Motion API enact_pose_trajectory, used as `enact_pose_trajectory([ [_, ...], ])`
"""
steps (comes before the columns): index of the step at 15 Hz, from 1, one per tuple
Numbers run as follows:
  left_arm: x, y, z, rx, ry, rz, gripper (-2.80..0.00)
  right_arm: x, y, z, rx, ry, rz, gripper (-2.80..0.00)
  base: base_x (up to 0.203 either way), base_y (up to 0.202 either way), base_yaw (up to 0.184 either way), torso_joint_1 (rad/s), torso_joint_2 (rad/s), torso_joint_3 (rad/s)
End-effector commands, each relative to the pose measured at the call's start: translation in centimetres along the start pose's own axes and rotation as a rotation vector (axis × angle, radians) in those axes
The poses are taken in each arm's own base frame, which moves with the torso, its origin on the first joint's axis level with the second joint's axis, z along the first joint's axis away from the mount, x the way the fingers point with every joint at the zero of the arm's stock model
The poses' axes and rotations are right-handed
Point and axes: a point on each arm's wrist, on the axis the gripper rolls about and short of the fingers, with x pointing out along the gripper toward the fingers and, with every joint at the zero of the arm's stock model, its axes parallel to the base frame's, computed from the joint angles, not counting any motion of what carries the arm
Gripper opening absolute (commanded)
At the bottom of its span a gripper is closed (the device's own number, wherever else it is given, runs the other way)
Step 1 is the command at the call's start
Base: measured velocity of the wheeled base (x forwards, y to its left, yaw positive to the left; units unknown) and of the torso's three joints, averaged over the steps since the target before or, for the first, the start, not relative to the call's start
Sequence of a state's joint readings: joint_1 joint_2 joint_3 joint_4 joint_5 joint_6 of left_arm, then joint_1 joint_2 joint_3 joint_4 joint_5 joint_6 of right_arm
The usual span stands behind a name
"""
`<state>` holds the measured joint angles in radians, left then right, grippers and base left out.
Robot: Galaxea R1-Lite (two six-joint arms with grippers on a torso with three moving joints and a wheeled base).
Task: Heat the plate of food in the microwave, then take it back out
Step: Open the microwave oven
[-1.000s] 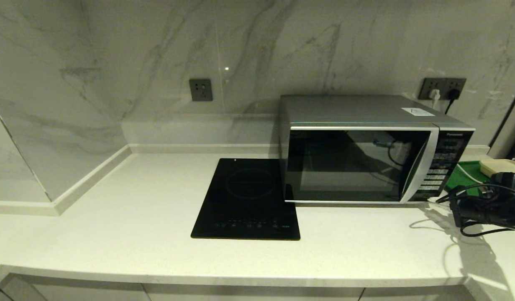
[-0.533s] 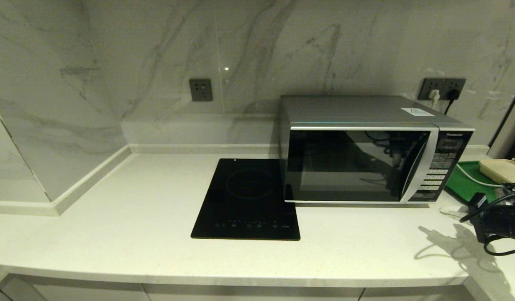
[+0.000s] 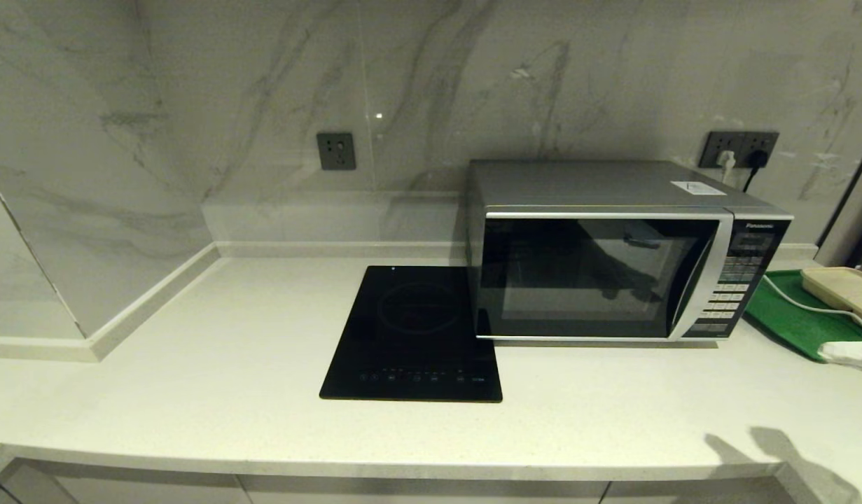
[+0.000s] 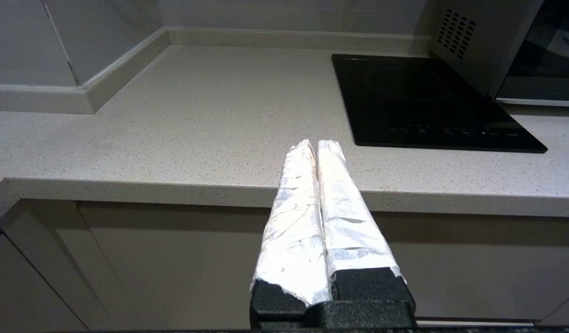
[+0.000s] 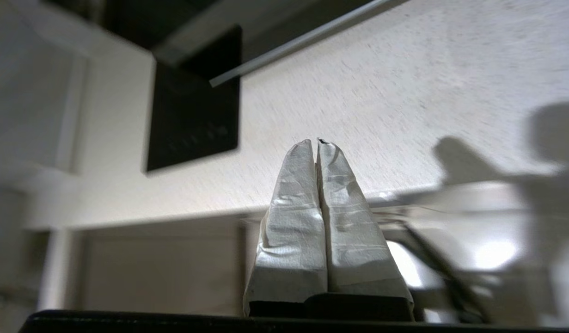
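The silver-grey microwave (image 3: 613,259) stands at the back right of the counter with its dark glass door shut. Its vented side (image 4: 478,41) shows in the left wrist view. The plate of food is not in view, and nothing can be made out behind the dark glass. My right gripper (image 5: 315,142) is shut and empty, hanging off the counter's right end. Only its white-wrapped tip (image 3: 851,352) shows at the head view's right edge, by the green tray. My left gripper (image 4: 315,144) is shut and empty, parked low in front of the counter's front edge.
A flat black induction hob (image 3: 416,329) lies just left of the microwave. To the microwave's right sits a green tray (image 3: 788,315) bearing a cream rectangular object (image 3: 844,287) and a white cable (image 3: 802,301). Wall sockets are behind. Marble walls close the back and left.
My right arm has pulled back to the right, from beside the microwave's button panel almost out of the head view. The microwave door stays shut.
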<state>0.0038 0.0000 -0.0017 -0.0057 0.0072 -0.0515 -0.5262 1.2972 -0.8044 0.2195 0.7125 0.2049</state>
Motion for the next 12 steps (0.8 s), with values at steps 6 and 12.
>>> enact_pose_trajectory([
  [6, 0.0, 0.0, 0.0, -0.001, 0.0, 0.001, -2.8, -16.9, 12.7, -9.4, -0.392, 0.087, -0.056, -2.8, 0.0, 0.0, 0.0, 0.0, 0.0, 0.0],
  [12, 0.0, 0.0, 0.0, -0.001, -0.002, 0.001, -2.8, -26.5, 14.6, -18.7, -0.707, -0.192, -0.025, -2.8, 0.0, 0.0, 0.0, 0.0, 0.0, 0.0],
])
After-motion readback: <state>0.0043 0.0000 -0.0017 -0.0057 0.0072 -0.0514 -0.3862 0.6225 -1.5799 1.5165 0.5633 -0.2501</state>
